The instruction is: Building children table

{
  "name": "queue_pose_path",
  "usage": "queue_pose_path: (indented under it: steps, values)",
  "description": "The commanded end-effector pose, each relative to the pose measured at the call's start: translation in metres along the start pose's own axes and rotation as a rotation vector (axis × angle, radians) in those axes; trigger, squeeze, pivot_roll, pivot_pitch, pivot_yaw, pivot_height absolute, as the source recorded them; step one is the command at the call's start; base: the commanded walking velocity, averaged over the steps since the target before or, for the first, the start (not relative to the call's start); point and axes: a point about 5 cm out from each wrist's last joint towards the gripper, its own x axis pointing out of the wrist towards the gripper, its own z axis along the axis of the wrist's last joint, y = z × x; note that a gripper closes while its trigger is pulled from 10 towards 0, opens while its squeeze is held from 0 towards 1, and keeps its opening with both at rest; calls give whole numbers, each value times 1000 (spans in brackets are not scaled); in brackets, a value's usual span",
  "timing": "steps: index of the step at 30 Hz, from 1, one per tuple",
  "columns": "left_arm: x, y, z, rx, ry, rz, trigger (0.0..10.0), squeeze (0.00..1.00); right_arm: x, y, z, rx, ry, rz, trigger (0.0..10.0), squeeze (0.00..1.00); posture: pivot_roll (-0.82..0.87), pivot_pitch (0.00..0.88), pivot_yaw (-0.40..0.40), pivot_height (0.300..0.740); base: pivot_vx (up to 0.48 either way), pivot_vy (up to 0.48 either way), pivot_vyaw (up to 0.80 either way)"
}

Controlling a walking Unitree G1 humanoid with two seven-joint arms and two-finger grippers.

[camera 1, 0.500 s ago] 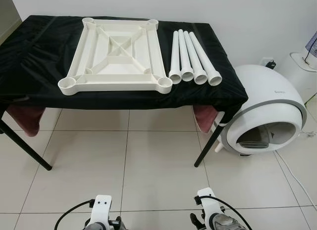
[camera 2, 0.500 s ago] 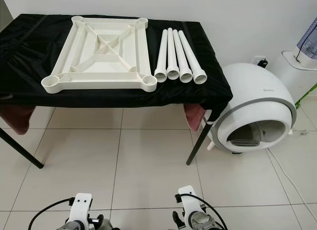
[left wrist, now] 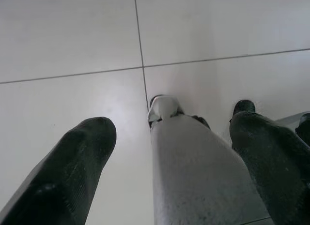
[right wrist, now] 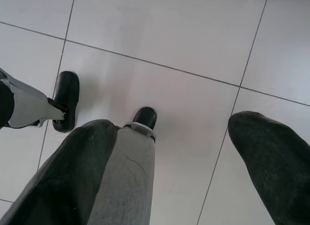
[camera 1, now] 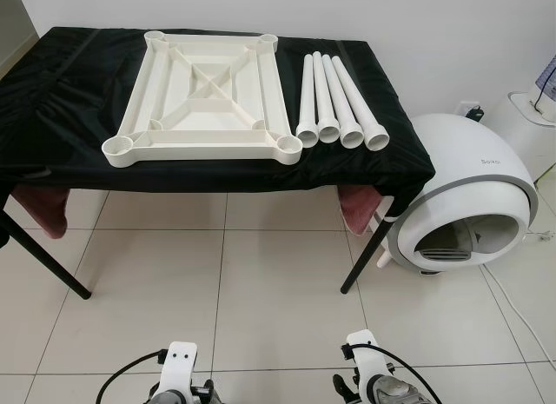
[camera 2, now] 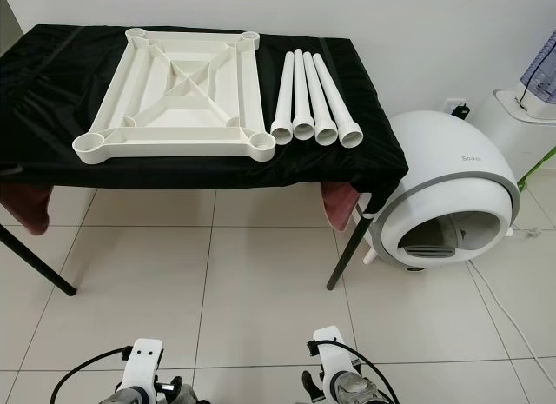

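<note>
One piece of writing shows: a short grey brand word on the white shell of the round domed appliance (camera 1: pixel 469 174) standing on the floor just beside the table's right end. It sits on the upper front of the dome, above the grey ring around the opening. The letters are small and faint in both eye views; the word may begin with an S, but it cannot be read with any certainty. The wrist views carry no lettering, numbers or signs.
</note>
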Motion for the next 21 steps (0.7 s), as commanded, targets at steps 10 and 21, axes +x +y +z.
queue_pose_path:
  steps: [10,21]
  values:
    - [1,24,60,-101,-275,14,10000,0,3,-16,64,105,-267,-8,10000,0,6,0,-23,740,0,0,0]
    - [-6,33,94,-55,-482,31,10000,0,-2,-17,100,143,-472,33,10000,0,21,0,-32,740,0,0,0]
